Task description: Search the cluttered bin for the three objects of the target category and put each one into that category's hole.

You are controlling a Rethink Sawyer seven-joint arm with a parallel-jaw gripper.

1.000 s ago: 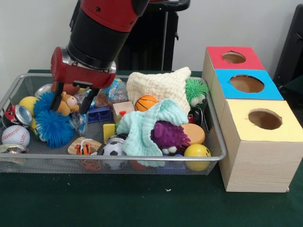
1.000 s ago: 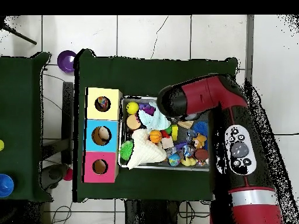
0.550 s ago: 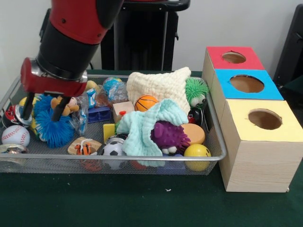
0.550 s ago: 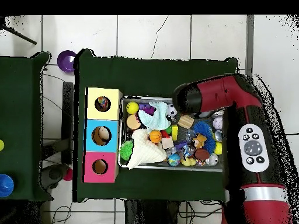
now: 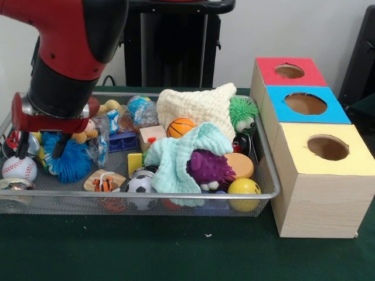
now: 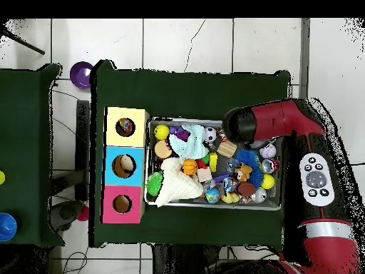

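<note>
The end effector [image 5: 40, 150] hangs low over the bin's [image 5: 146, 204] end farthest from the boxes, its two dark fingers [image 5: 59, 148] spread apart with nothing between them. One finger dips beside the blue spiky ball [image 5: 69, 159]; the other comes down next to the baseball [image 5: 19, 167] and a can [image 5: 16, 142]. A small plush [image 5: 88, 130] sits just behind it.

This looks like the search-and-reach step: nothing is gripped, and no toy is on its way to a hole. Which category is wanted is not stated (the balls are my guess). In the overhead view the yellow box's hole [image 6: 125, 128] seems to hold something already.

Other candidates lie well away from the end effector, toward the boxes: a basketball [image 5: 181, 126], a soccer ball [image 5: 140, 184] and a yellow ball [image 5: 244, 188], partly crowded by the mint cloth [image 5: 179, 158].

Next, the fingers likely need to settle around one item, close, lift clear of the mesh rim, then travel the length of the bin to the matching hole; the tight packing here could snag a neighbour
</note>
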